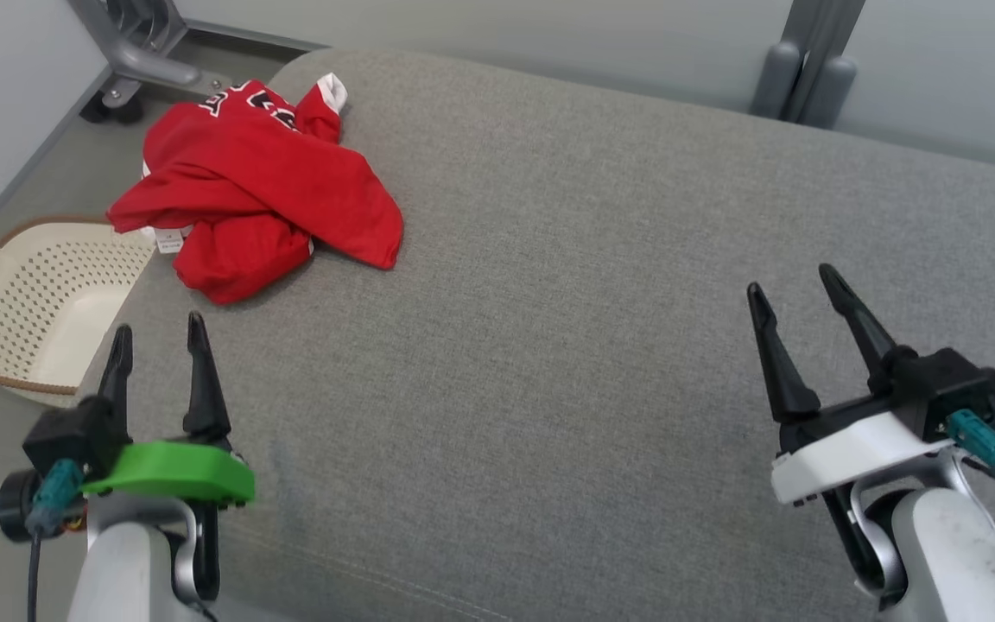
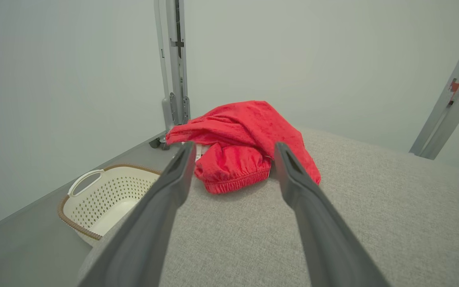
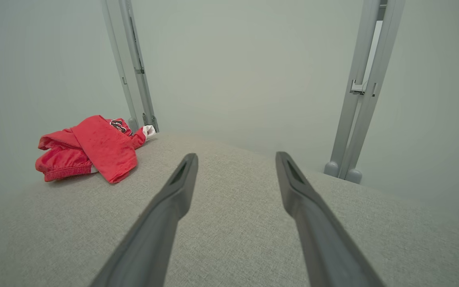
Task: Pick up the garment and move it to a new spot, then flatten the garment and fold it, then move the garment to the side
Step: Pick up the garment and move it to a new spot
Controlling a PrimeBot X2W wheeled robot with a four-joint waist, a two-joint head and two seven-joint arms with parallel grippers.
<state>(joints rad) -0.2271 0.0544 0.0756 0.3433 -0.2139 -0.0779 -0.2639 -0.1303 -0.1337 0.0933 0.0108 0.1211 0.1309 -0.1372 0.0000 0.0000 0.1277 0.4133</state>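
Lying on the cushion [image 1: 601,294], the garment [image 1: 264,186] is outside the basket [image 1: 48,276].

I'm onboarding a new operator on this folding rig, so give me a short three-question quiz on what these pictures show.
1. True or false: the red garment lies flattened on the grey cushion.
2. Of the left gripper and the right gripper, which is nearer the garment? A) left B) right
3. Fill in: both grippers are ___ and hold nothing.
Key: 1 false, it is crumpled; 2 A; 3 open.
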